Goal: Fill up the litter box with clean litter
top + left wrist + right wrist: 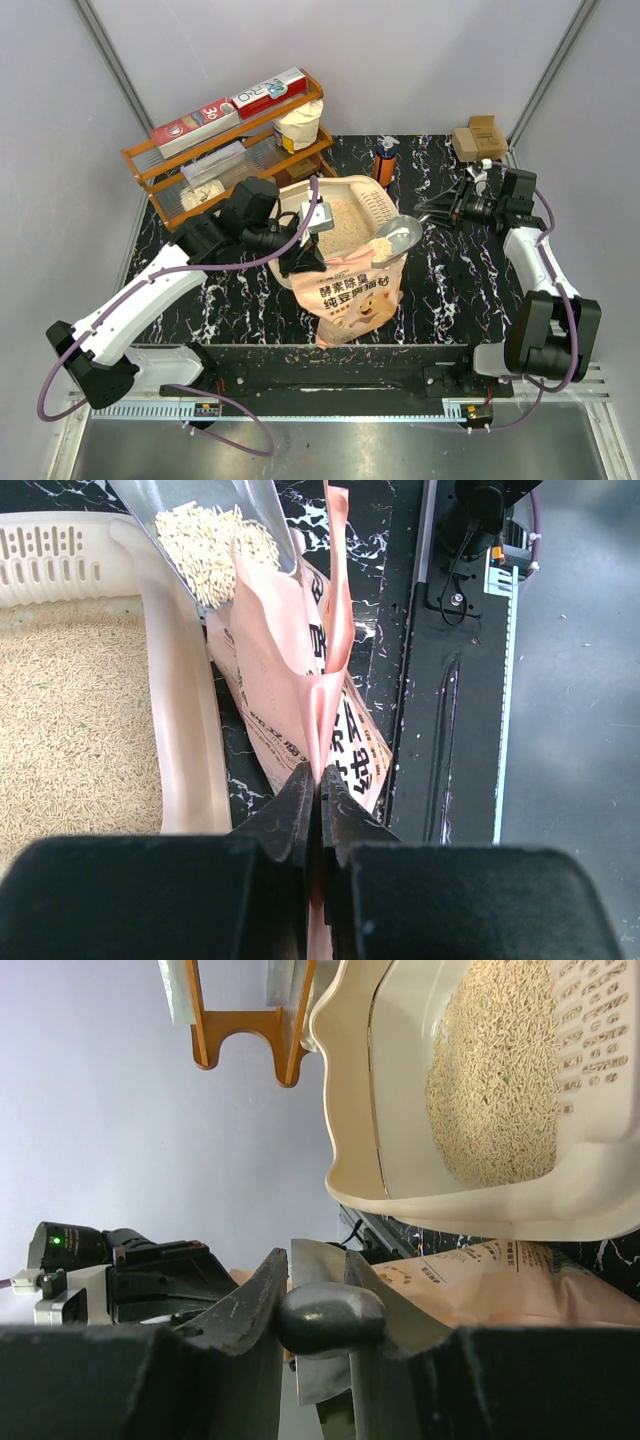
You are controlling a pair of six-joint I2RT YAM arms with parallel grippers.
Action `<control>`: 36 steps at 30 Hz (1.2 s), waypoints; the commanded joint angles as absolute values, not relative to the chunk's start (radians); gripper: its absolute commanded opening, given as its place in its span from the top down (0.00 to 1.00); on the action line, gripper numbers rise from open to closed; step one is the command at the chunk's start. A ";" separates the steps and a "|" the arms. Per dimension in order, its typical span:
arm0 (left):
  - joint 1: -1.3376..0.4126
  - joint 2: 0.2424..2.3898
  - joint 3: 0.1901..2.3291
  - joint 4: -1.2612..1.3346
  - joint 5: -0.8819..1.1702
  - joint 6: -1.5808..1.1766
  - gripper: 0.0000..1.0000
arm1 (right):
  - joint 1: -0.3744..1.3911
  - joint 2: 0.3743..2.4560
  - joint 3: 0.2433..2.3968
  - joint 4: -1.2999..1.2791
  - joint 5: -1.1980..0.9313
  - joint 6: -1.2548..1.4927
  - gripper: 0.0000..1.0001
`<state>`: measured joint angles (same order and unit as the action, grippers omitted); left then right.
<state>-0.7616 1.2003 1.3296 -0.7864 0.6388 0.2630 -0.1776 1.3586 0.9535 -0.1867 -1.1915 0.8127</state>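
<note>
Nearest the lens in the left wrist view, the left gripper [320, 785] has its jaws pressed together on the upper edge of the peach-orange bag [285, 680], pinching the plastic so that the mouth stands open. We see the bag upright on the table [450, 270], just beside the near wall of the litter box [186, 730]. The right gripper [316, 1260] has its jaws partly apart and clamped on the handle of a metal scoop [406, 230]. The scoop's bowl carries a heap of granules and hangs over the bag's mouth, close to the box rim. The clean litter [70, 710] shows in two places: a layer in the box and the load on the scoop. The bag's inside is hidden from us. We judge the task well begun but unfinished. The layer covers most of the floor, yet the right wrist view shows bare plastic along one wall, and the bed looks shallow against the rim. What is left, in our reading, is to tip this load into the box and to scoop again until the bed is even.
</note>
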 commanded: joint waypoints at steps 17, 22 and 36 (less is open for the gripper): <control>-0.698 1.154 1.316 -0.666 0.618 0.273 1.00 | -0.147 1.606 1.287 -0.091 -0.908 0.770 1.00; -0.695 1.158 1.312 -0.623 0.606 0.258 1.00 | 0.056 1.678 1.436 -0.132 -0.714 0.605 1.00; -0.693 1.131 1.292 -0.607 0.601 0.262 1.00 | 0.258 1.657 1.626 -0.276 -0.328 0.029 1.00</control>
